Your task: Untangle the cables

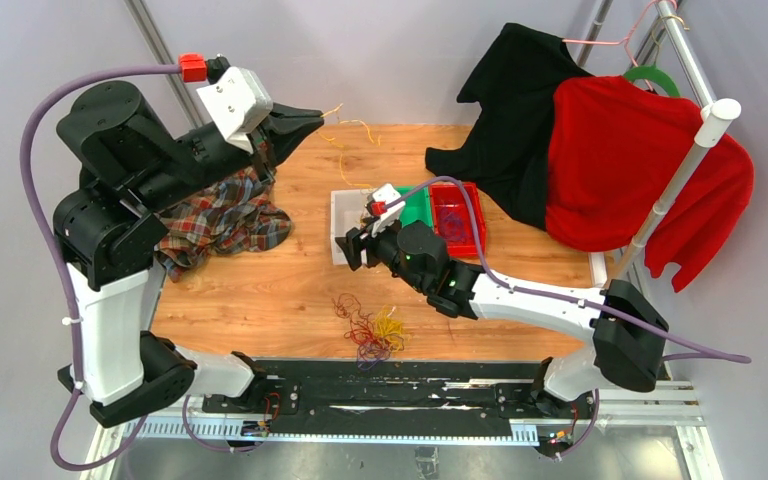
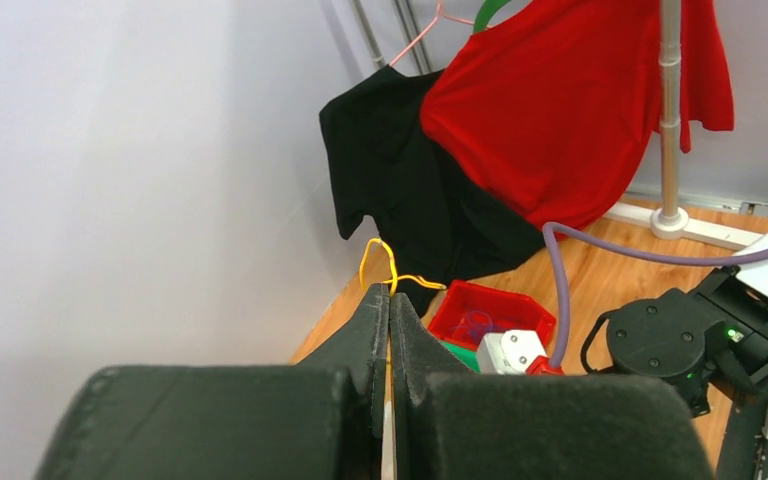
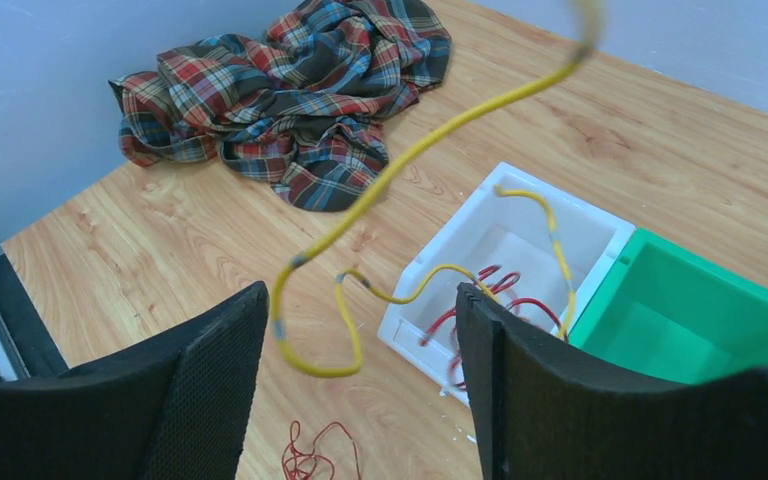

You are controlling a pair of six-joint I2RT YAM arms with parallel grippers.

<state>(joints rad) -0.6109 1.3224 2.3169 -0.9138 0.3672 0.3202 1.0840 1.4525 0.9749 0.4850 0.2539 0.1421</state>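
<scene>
A tangle of dark red, yellow and purple cables lies on the table near the front edge. My left gripper is raised at the back left and shut on a long yellow cable; in the left wrist view the jaws pinch it and a loop sticks out above them. The yellow cable hangs down across the right wrist view and trails into the white bin, which holds red cables. My right gripper is open and empty beside that bin.
A green bin and a red bin with purple strands stand right of the white bin. A plaid shirt lies at the left. Black and red garments hang on a rack at the right.
</scene>
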